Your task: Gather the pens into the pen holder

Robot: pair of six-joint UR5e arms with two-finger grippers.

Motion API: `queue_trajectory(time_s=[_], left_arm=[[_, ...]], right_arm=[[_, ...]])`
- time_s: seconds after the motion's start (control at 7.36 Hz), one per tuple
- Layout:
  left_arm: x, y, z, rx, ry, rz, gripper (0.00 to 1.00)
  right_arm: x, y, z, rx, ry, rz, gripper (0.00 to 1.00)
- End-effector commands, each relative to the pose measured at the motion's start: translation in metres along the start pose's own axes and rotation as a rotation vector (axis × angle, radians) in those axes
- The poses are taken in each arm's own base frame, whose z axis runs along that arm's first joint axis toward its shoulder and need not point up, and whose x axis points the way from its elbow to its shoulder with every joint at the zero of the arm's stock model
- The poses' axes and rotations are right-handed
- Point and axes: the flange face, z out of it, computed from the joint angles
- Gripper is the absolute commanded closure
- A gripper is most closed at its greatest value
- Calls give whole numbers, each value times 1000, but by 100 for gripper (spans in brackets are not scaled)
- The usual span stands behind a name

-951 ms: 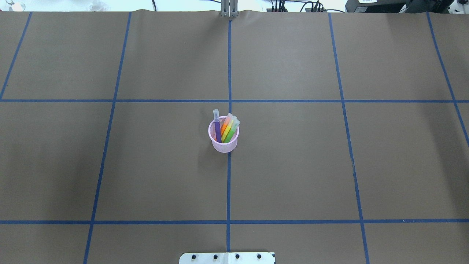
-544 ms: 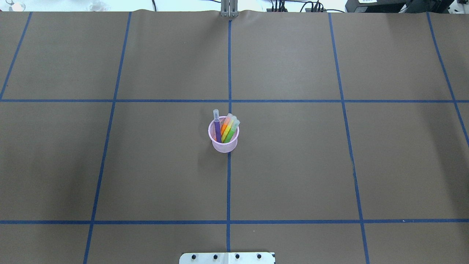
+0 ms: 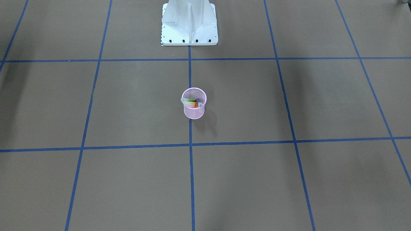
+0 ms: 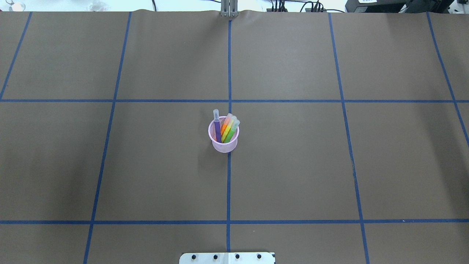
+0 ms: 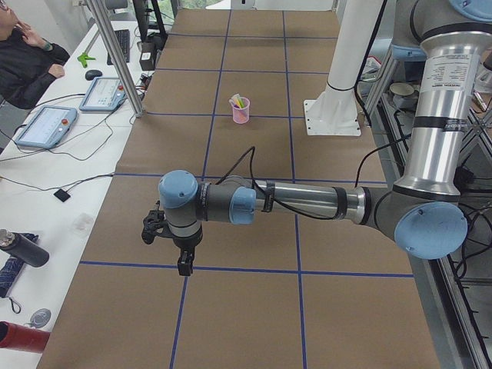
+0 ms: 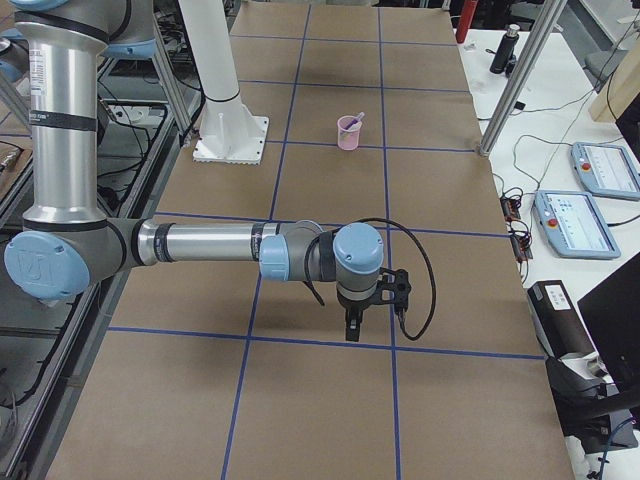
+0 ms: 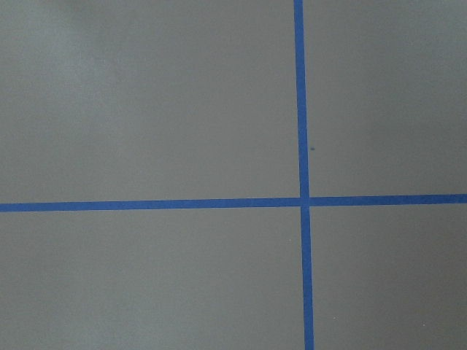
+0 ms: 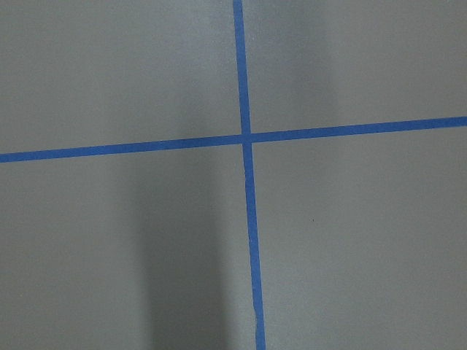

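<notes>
No change vs the overhead shots 1.0 s and 0.5 s back. The pen holder (image 4: 223, 143) and pens keep the same spot and the same lean, and no arm is in that view then or now.

The holder is a small pink mesh cup, upright on the table (image 4: 293, 165). Its base is on the centre tape line (image 4: 228, 183), in the mid row of the grid, nearer the far cross line than the near one.
- The purple pen (image 4: 217, 129) is on the robot's left side of the cup, near upright, w/ its pale cap above the rim.
- The orange pen (image 4: 225, 125) and green pen (image 4: 231, 132) lean together toward far-right, caps over the rim.
- A yellow strip shows btw orange and green; you can't tell if it's a separate pen.

Grippers:
- The left gripper (image 5: 185, 261) points down over the table toward the robot's left end, near a tape crossing and well apart from the holder. You see it only in the left side view, so spread or pressed together: can't tell.
- The right gripper (image 6: 350, 328) points down toward the right end, just short of a cross line and well apart from the holder. It shows in the right side view only: can't tell either.
- Both wrist cams give you only brown paper + a blue tape cross.

Edges:
- The holder stands well in from every table edge.
- The base plate (image 4: 227, 257) is at the near edge, on the same centre line.
- A metal post (image 4: 229, 9) is at the far edge.
- A bench w/ pendants and a seated person (image 5: 27, 58) runs along the far long side.
</notes>
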Motion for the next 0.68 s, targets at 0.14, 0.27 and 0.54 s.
queue_trajectory(time_s=[0.14, 0.27, 0.54], left_arm=[[-6, 6, 6, -12, 1, -6, 0], [-8, 16, 10, -18, 16, -11, 0], [-5, 17, 9, -18, 57, -16, 0]], right_arm=[[-15, -15, -2, 7, -3, -28, 0], [-16, -16, -3, 9, -3, -30, 0], [-16, -16, -1, 5, -3, -24, 0]])
